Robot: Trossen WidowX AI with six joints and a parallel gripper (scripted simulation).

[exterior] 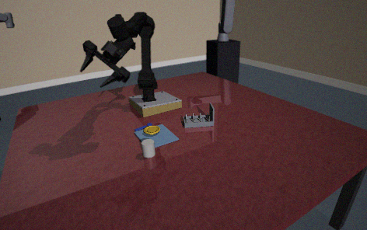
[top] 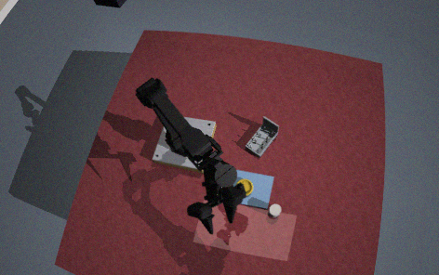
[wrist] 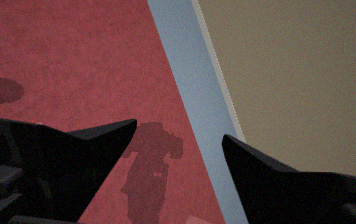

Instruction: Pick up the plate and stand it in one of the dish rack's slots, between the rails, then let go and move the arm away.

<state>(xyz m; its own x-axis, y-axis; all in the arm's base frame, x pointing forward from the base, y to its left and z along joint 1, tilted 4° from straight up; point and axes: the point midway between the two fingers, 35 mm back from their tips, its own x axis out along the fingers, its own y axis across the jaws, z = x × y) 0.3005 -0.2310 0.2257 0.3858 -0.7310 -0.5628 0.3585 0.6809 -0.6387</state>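
Note:
The yellow plate [top: 245, 187] [exterior: 152, 130] lies flat on the blue mat [top: 263, 187] [exterior: 169, 137]. In the top view the arm partly covers it. The grey dish rack [top: 271, 126] [exterior: 199, 124] stands apart from the mat, with a tall panel at one end and short upright rails. My gripper [top: 221, 227] [exterior: 91, 78] [wrist: 180, 131] is open and empty. It hangs high above the table, off to the side of the plate. The wrist view shows neither the plate nor the rack.
A white cup [top: 275, 210] [exterior: 148, 148] stands by the mat's edge. A dark blue utensil [exterior: 143, 127] lies at the mat's other side. The arm's base plate [exterior: 161, 109] is behind the mat. A pale rectangle [top: 274, 237] shows on the table in the top view.

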